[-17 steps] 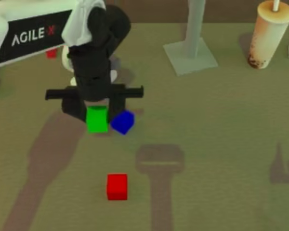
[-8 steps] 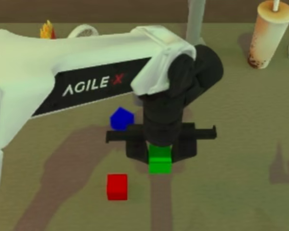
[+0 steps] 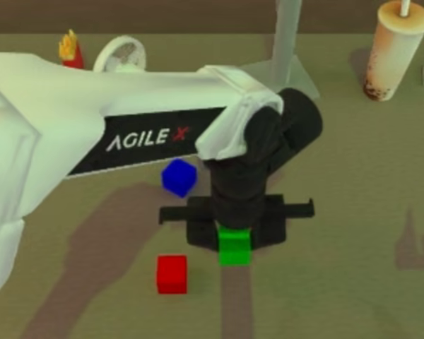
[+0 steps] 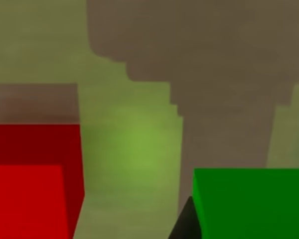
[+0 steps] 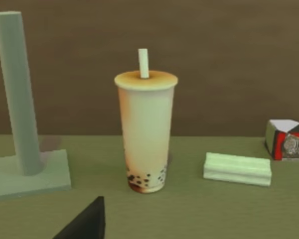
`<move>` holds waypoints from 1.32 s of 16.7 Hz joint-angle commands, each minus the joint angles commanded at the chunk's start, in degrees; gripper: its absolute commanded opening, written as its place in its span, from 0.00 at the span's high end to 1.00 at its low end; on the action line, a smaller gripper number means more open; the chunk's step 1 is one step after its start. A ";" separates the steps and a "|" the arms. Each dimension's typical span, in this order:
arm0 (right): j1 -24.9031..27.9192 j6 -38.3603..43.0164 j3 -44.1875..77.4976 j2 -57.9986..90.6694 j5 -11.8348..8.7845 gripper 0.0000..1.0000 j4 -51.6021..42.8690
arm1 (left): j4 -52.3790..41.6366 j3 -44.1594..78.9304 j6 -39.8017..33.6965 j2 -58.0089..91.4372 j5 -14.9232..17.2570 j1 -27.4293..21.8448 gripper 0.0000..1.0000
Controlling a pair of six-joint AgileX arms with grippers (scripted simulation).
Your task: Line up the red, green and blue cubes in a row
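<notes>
Left gripper: (image 3: pixel 234 236) out over the middle of the table in the top view, pointing down, its fingers clamped on the green cube (image 3: pixel 234 247) (the cube peeks out at the near edge of the black hand).
Green cube: sits between the fingers, right of the red cube (image 3: pixel 172 274) and a touch farther back, with a clear gap between the two.
Red cube: alone on the table near the front, left of the gripper, nothing touching it.
Blue cube: (image 3: pixel 179 176) farther back and left of the gripper, turned at an angle, close beside the left arm (image 3: pixel 92 120) but apart from the other two cubes.
Left wrist view only: a close look down past the hand, with the green cube (image 4: pixel 251 201) filling one corner, a dark finger (image 4: pixel 185 224) against its side, and the red cube (image 4: pixel 32 184) across a strip of bare table (image 4: pixel 134 149); whether the green cube touches the table I cannot tell from here.
Top view only: the blue cube, the fries (image 3: pixel 71 51) and a white ring (image 3: pixel 121 55) at the far left.
Right wrist view: a drink cup (image 5: pixel 145 132) with a straw, a pale block (image 5: pixel 237 168), a small red and white box (image 5: pixel 288 139) and a post on a base (image 5: pixel 20 99).
Right gripper: only a dark tip (image 5: pixel 87 223) shows in its own view, so its fingers cannot be judged; the arm itself is out of the top view.
</notes>
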 joint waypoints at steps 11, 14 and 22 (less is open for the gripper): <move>0.00 0.00 0.00 0.00 0.00 0.00 0.00 | 7.33 -5.02 0.03 2.46 -0.02 -0.26 0.77; 0.00 0.00 0.00 0.00 0.00 0.00 0.00 | 7.33 -5.02 0.03 2.46 -0.02 -0.26 0.55; 0.00 0.00 0.00 0.00 0.00 0.00 0.00 | 7.33 -5.02 0.03 2.46 -0.02 -0.26 0.00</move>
